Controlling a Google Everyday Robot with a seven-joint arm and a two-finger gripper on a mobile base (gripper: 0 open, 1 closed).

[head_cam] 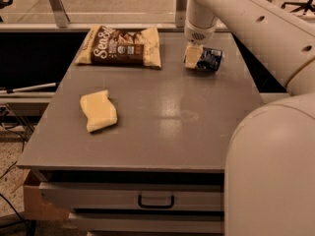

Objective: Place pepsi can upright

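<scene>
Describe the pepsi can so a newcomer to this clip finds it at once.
Start at the grey table and go to its far right corner, below the white arm. There the pepsi can sits between the gripper's fingers, seemingly tipped over. It is small and dark blue, unlike the brown snack bag and yellow sponge.

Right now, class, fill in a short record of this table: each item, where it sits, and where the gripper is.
table: grey, flat top
pepsi can: back right, apparently on its side, not upright
gripper: low over the table, closing around the can's left part in the camera view
snack bag: back left, lying flat
yellow sponge: left middle, apart from the other items
</scene>
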